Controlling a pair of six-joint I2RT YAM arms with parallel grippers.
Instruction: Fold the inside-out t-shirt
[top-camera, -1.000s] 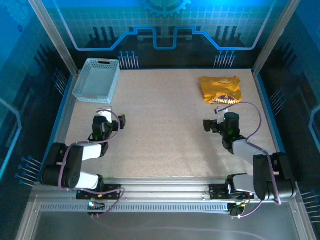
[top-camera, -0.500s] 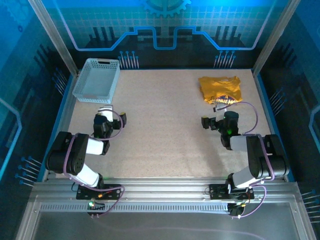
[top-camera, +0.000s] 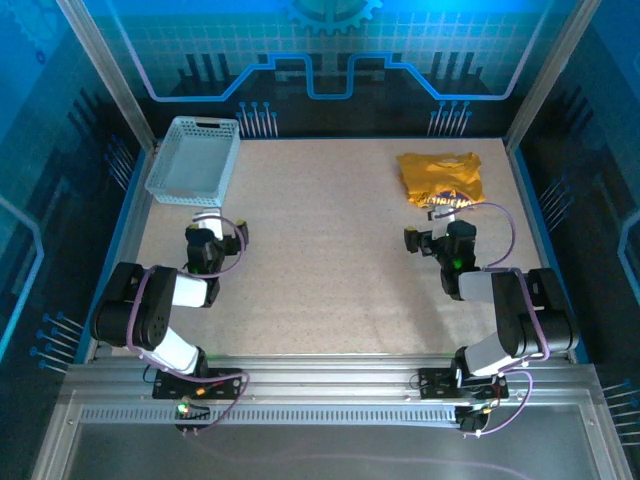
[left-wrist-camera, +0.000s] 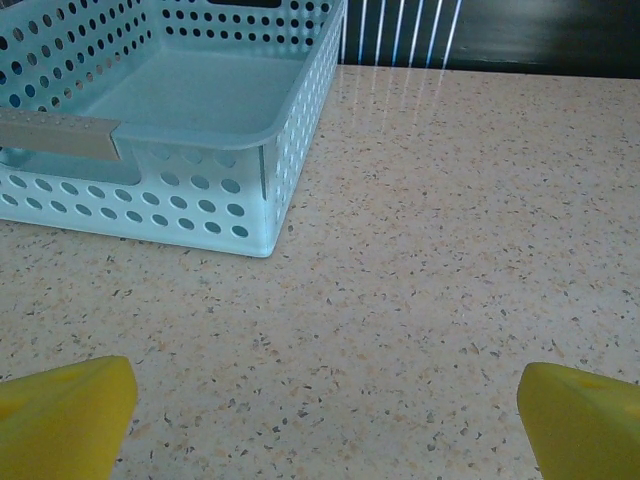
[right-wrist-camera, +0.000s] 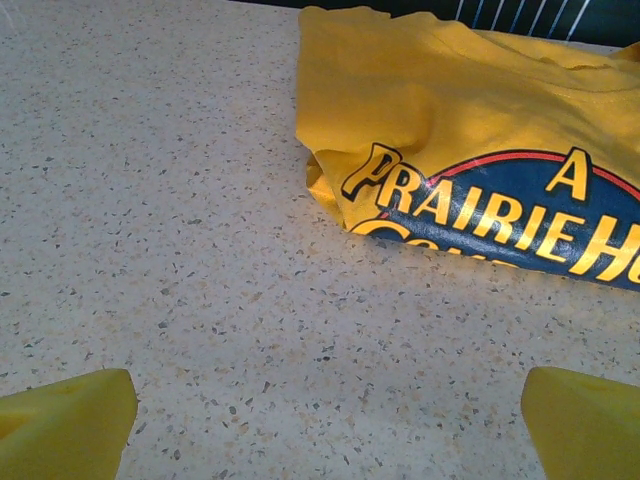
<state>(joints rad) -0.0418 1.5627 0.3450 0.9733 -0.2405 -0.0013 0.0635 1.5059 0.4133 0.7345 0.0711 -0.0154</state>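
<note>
The inside-out t-shirt (top-camera: 440, 178) lies crumpled at the far right of the table, mustard yellow, with a dark blue print and yellow lettering along its near edge. In the right wrist view the t-shirt (right-wrist-camera: 450, 110) sits just ahead and to the right. My right gripper (top-camera: 437, 234) hovers low just short of that printed edge, open, and nothing lies between its yellow fingertips (right-wrist-camera: 70, 420). On the left side of the table my left gripper (top-camera: 214, 234) is also open and empty, with bare table between its fingertips (left-wrist-camera: 65, 415).
A light blue perforated basket (top-camera: 193, 160) stands empty at the far left, close ahead of the left gripper, its near corner (left-wrist-camera: 262, 235) towards me. Blue frame rails border the table (top-camera: 320, 250) on both sides.
Both grippers have slid a little farther from the bases. The right one is closer to the shirt, the left closer to the basket. Both stayed open.
</note>
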